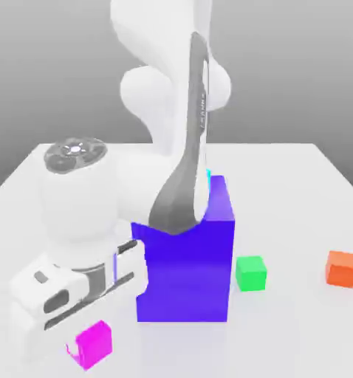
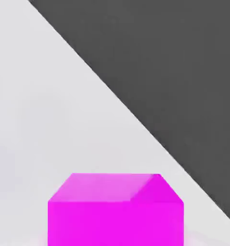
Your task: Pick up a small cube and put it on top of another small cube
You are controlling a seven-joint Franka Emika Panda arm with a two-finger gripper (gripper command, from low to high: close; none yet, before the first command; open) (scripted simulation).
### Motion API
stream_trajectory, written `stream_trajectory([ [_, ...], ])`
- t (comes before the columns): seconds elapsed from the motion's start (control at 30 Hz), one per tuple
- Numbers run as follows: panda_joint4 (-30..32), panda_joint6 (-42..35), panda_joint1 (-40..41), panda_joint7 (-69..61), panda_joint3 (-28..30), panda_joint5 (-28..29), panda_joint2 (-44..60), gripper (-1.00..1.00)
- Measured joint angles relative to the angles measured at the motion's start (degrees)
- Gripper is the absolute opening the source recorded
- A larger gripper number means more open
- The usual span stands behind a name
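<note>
While the gripper sits low at the desk's front corner, its jaws closed, the pink cube sits right at its fingertips on the exterior view's left, and whether the cube is actually pinched I can't tell. Best move imo: lift straight up, clear the big blue block, then settle squarely on the green cube, edges lined up w/ it. Pink cube's flat, slightly turned; no long axis.

Magenta cube smooth, matt; white arm seemingly glossy plastic.
</note>
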State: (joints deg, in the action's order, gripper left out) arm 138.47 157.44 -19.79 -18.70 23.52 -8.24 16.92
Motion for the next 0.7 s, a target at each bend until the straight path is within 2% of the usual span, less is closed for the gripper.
stream_trajectory([
  [0.17,6.4,4.28,-12.2,10.41,-1.16,11.07,-6.92,-1.0],
  [0.23,10.15,4.04,-14.81,13.51,-2.44,16.25,-11.22,-1.0],
  [0.33,16.03,2.1,-17.61,14.87,-4.12,20.52,-17.77,-1.0],
  [0.47,24.07,-0.76,-19.67,13.76,-6.14,22.64,-26.35,-1.0],
  [0.6,31.73,-3.43,-22.47,10.57,-7.09,21.89,-34.22,-1.0],
  [0.7,32.9,-0.41,-23.75,8.56,-5.88,19.76,-31.54,-1.0],
])
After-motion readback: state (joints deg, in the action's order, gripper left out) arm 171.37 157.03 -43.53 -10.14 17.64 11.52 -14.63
